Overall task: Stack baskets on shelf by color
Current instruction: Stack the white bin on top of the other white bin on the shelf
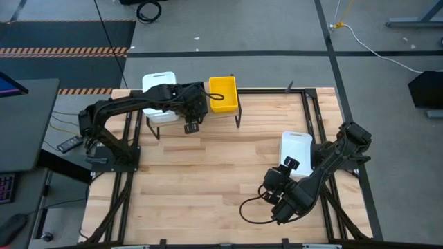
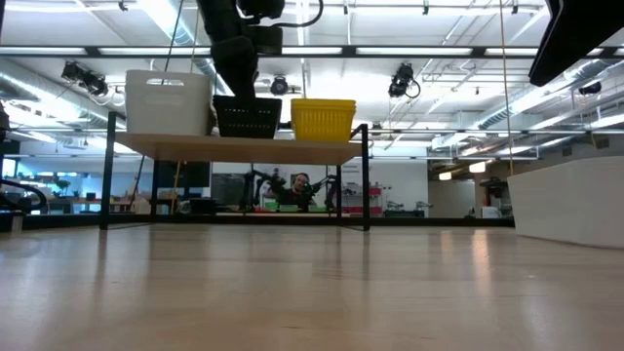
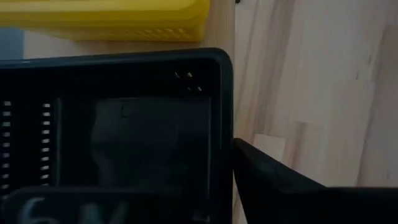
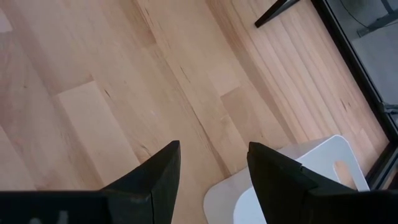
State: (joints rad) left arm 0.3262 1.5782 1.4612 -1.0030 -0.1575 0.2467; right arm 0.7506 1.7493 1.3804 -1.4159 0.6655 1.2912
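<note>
On the wooden shelf (image 2: 239, 148) stand a smooth white basket (image 2: 168, 101), a perforated black basket (image 2: 247, 116) and a ribbed yellow basket (image 2: 323, 118). The left tool (image 1: 192, 111) grips the black basket's rim. The right tool (image 4: 210, 163) hangs open and empty over the slatted table (image 1: 208, 180), beside another white basket (image 1: 296, 146) near the table's right edge.
</note>
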